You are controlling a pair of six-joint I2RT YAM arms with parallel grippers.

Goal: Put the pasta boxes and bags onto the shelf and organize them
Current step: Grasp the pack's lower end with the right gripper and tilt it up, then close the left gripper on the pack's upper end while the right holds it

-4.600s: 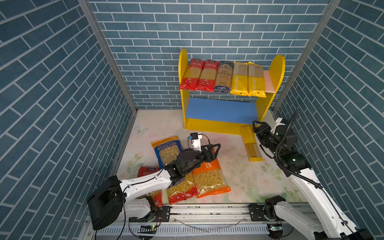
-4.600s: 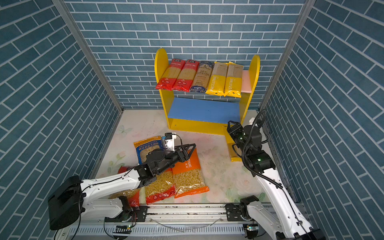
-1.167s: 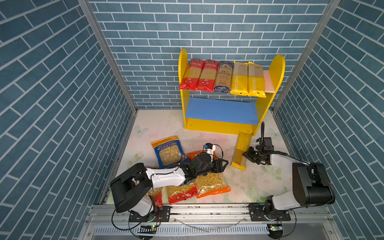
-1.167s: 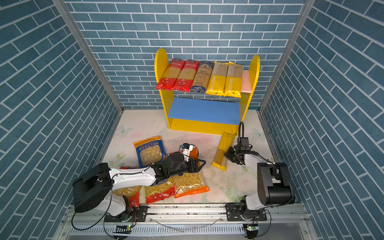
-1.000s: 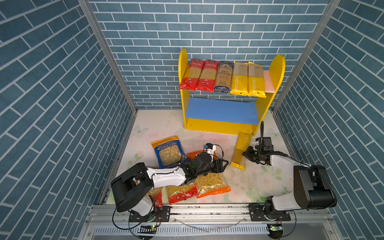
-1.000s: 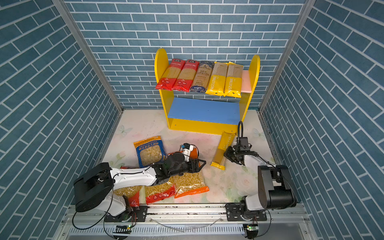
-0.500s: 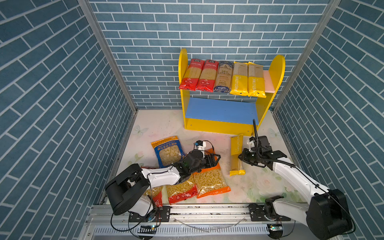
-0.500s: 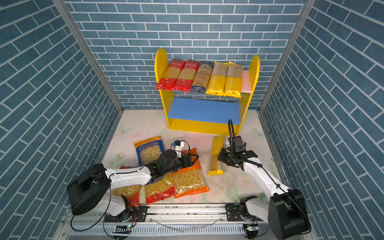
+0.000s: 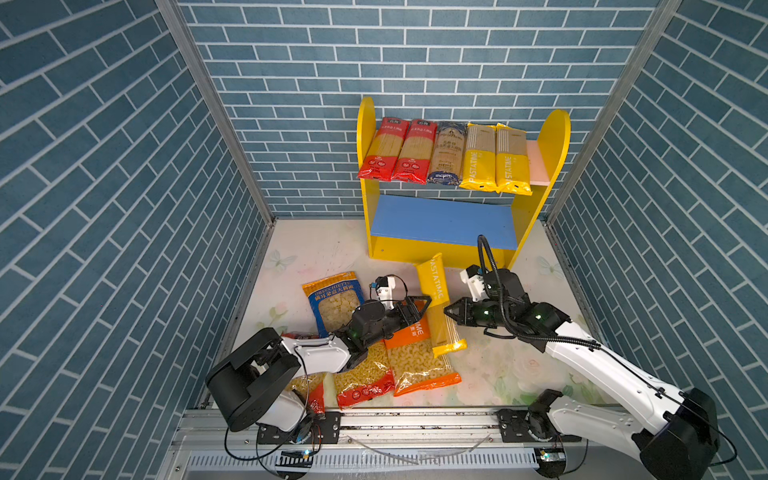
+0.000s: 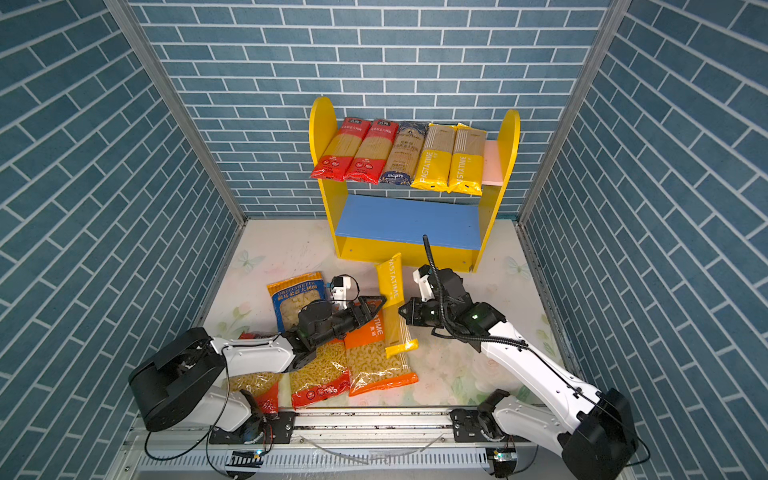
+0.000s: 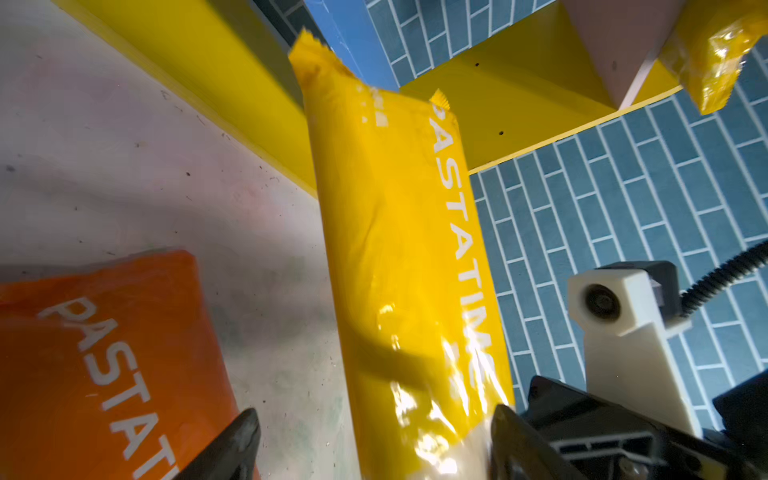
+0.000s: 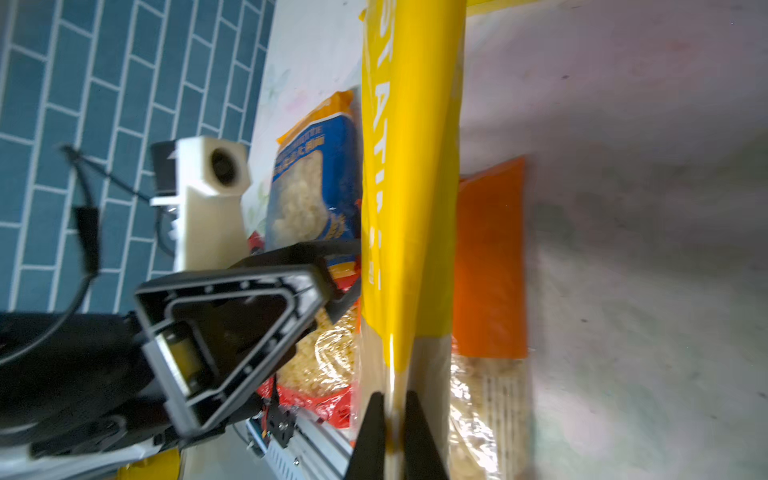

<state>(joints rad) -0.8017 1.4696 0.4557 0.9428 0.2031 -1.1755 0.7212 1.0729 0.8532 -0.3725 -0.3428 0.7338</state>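
Observation:
A long yellow PASTATIME spaghetti pack (image 9: pixel 436 303) (image 10: pixel 390 299) hangs tilted above the floor in front of the shelf (image 9: pixel 365 166). My right gripper (image 9: pixel 446 311) (image 12: pixel 390 415) is shut on the pack's edge seam. My left gripper (image 9: pixel 419 305) (image 11: pixel 376 415) is open and faces it from the other side. The pack (image 11: pixel 399 249) lies between its fingers, close to one fingertip (image 11: pixel 505 419). Several spaghetti packs, red (image 9: pixel 384 149), dark blue (image 9: pixel 446 153) and yellow (image 9: pixel 494 158), lie side by side on the pink upper board (image 9: pixel 536 162). The blue lower board (image 9: pixel 440 220) is bare.
On the floor lie a blue short-pasta bag (image 9: pixel 334 301), an orange bag (image 9: pixel 419 357) under the held pack, and a red bag (image 9: pixel 361 374). Another red bag (image 9: pixel 309 388) is half hidden by the left arm. Brick walls stand close on both sides, and a metal rail (image 9: pixel 415 419) runs along the front.
My right gripper has carried the yellow pack to the left and up, towards my left gripper. The left gripper has come down above the orange bag and opened wider round the pack.

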